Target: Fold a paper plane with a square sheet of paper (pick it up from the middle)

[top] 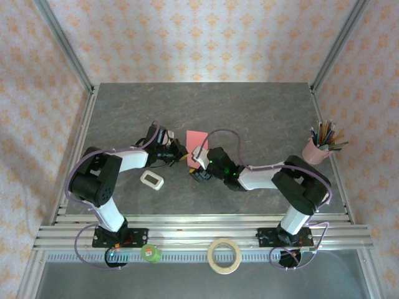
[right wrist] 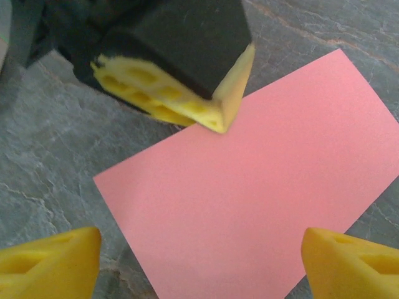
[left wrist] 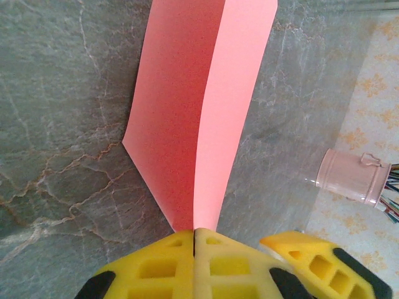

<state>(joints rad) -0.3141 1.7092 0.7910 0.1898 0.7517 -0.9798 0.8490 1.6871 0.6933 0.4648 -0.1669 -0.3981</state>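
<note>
The sheet of paper (top: 196,143) lies near the middle of the table (top: 262,112), doubled along its centre line into a strip running from 6 to 12 o'clock. The left hand (left wrist: 194,235) is closed tight on the left long edge of that strip, near its middle. It pinches both layers, so they rise in a shallow V in its wrist view, and the left layer shows a slanted edge at about 8 o'clock. The right hand (right wrist: 199,252) hangs over the strip with its fingers spread wide and nothing between them, at about 6 o'clock of the paper in the top view.

The step looks like setting the crease or taking up one flap. The left hand should probably stay firm on that edge without tugging, since thin paper is likely to slide on this smooth table. The right hand would do best to come down flat beside the pinch, clear of the left fingers, and work toward 12 o'clock so the layers stay aligned. The cup of pens (top: 317,149) at 3 o'clock and the white gadget (top: 152,180) at 7 o'clock sit well apart and should not interfere
</note>
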